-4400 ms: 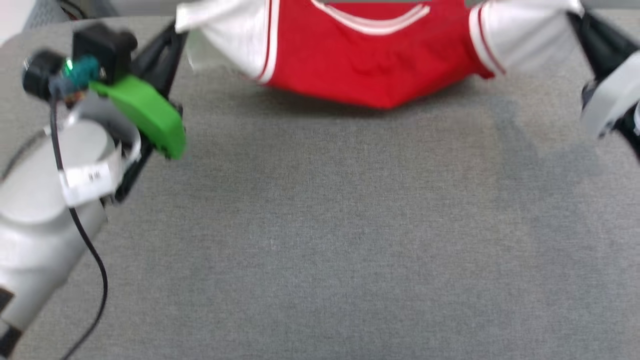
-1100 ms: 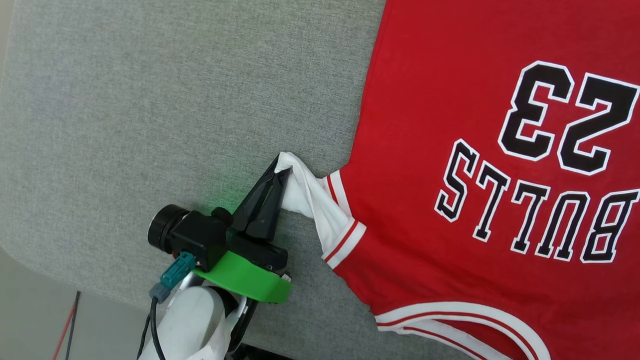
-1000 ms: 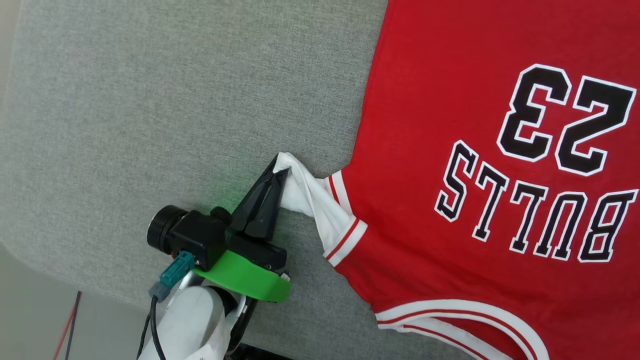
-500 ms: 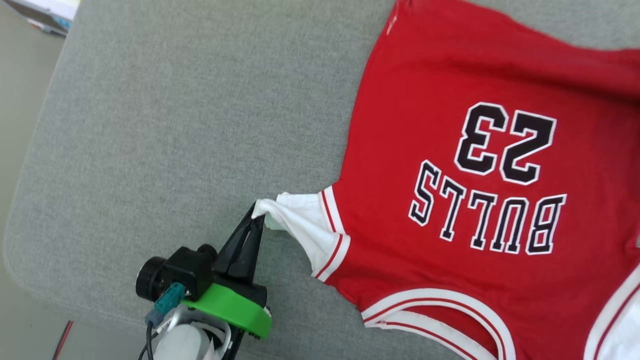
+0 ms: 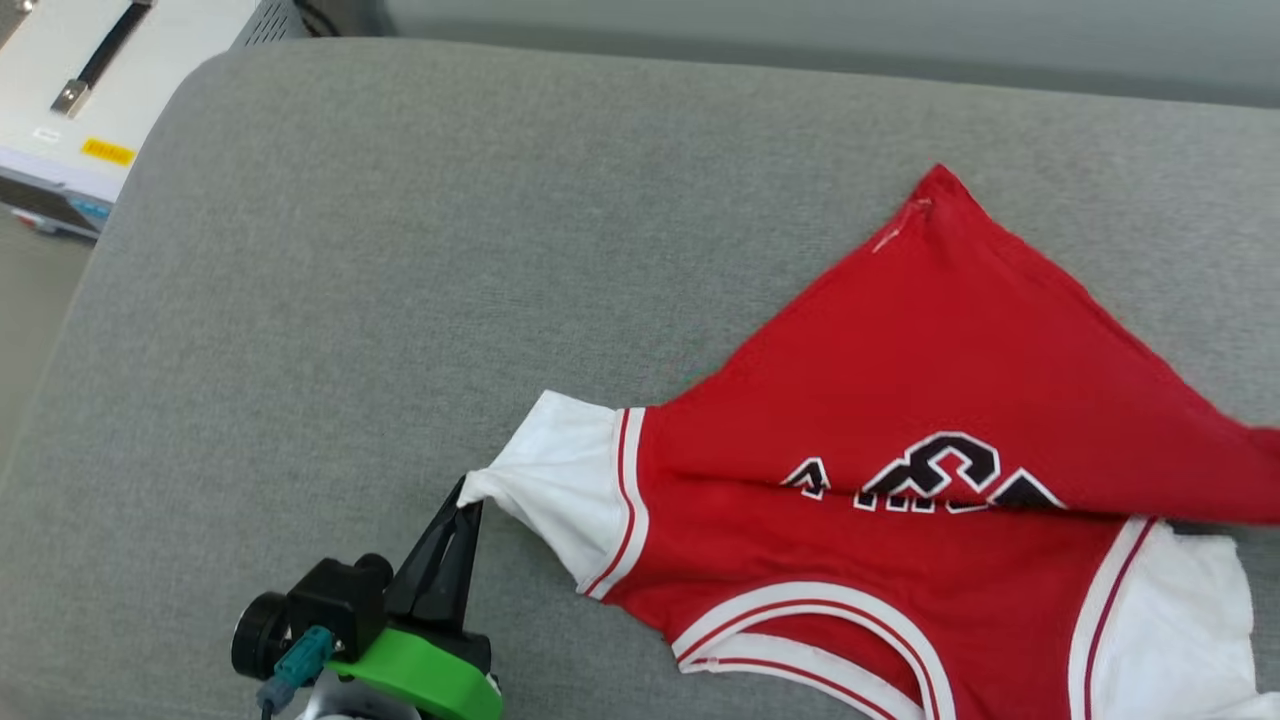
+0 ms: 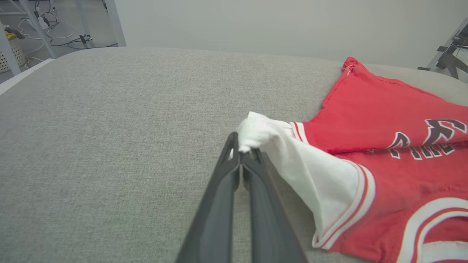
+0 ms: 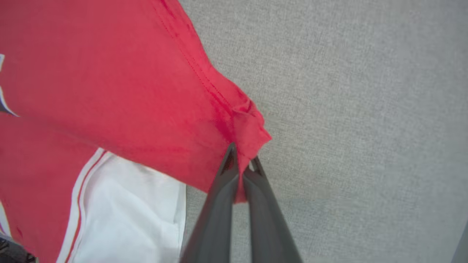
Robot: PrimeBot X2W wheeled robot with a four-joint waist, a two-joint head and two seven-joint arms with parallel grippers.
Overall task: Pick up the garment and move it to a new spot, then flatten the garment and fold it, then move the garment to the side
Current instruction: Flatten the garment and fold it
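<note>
Slim black left pincer (image 5: 465,503), green collar (image 5: 420,680), black camera (image 5: 320,610), teal plug (image 5: 305,650)

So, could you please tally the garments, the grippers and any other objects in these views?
Garments: 1, the red garment
Grippers: 2, the left gripper and the right gripper, both shut on it
Cases: 1, the white case
Total: 4

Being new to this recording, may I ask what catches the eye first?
A red basketball T-shirt with white sleeves lies half folded on the grey fabric surface, black print partly hidden. At lower left the left gripper pinches its white sleeve tip; the right gripper clamps a red corner.
</note>
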